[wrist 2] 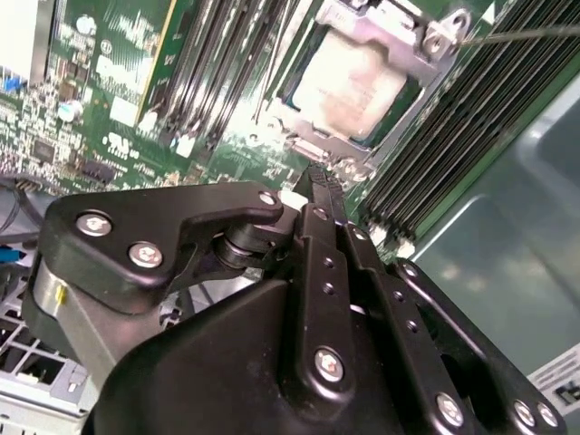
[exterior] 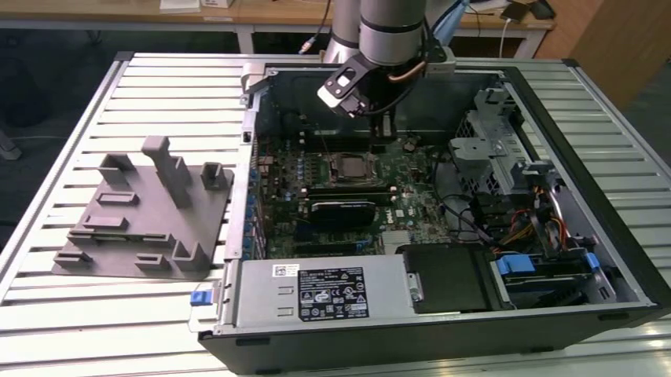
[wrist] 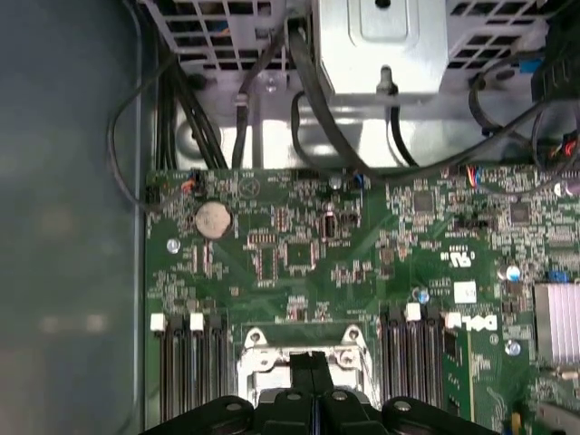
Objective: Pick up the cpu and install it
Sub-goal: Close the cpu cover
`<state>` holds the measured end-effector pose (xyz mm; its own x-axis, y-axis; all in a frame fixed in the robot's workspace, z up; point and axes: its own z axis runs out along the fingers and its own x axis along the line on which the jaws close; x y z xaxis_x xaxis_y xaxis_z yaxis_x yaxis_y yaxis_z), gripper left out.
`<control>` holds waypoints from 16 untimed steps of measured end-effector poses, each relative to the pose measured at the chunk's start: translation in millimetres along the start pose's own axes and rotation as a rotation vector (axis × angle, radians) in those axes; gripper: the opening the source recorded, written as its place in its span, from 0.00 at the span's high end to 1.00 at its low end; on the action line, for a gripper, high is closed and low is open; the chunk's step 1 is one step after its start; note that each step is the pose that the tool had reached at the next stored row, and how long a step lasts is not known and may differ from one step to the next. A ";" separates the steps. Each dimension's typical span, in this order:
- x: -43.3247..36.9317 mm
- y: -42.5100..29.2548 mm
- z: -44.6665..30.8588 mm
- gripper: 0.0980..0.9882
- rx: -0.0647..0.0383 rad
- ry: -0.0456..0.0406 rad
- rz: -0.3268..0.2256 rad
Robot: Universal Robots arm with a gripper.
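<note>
Cpu (wrist 2: 349,82) sits in the motherboard socket (wrist 2: 390,32), so seating looks done; I cannot tell whether it is latched. Tool (wrist 2: 323,181) hangs just above it, fingers pressed together, holding nothing.

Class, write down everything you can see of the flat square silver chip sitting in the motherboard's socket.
The flat square silver cpu has a dull, slightly smudged metal top. It lies flat in the socket on the green motherboard, framed by a shiny metal retention bracket. Long black memory slots run on either side. The black gripper hovers beside it, fingers shut, and appears clear of it.
</note>
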<state>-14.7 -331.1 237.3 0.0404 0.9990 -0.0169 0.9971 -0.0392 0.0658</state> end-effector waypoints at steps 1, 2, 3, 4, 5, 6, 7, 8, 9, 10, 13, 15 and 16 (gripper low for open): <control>-0.1 -2.0 0.0 0.99 0.000 -0.0001 0.000; -0.2 -4.1 0.0 0.99 0.000 -0.0001 0.000; -0.3 -6.6 0.1 0.99 0.000 -0.0002 0.000; -0.4 -9.0 0.4 0.99 0.000 -0.0002 0.000; -0.5 -11.5 0.8 0.99 0.000 -0.0002 0.000; -0.6 -14.0 1.5 0.99 0.000 -0.0001 0.000; -0.6 -16.2 2.4 0.99 0.000 -0.0001 0.000; -0.7 -18.5 3.5 0.99 0.000 -0.0001 0.000; -0.8 -20.8 4.7 0.99 0.000 -0.0002 0.000; -0.9 -23.4 6.0 0.99 0.000 -0.0002 0.000; -1.1 -30.6 8.7 0.99 0.000 -0.0004 0.000; -1.2 -34.5 10.2 0.99 0.000 -0.0003 0.000; -1.3 -36.2 11.0 0.99 0.000 -0.0004 0.000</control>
<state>-50.2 -331.1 224.0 0.0405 0.9990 -0.0173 0.9971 -0.0393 0.0653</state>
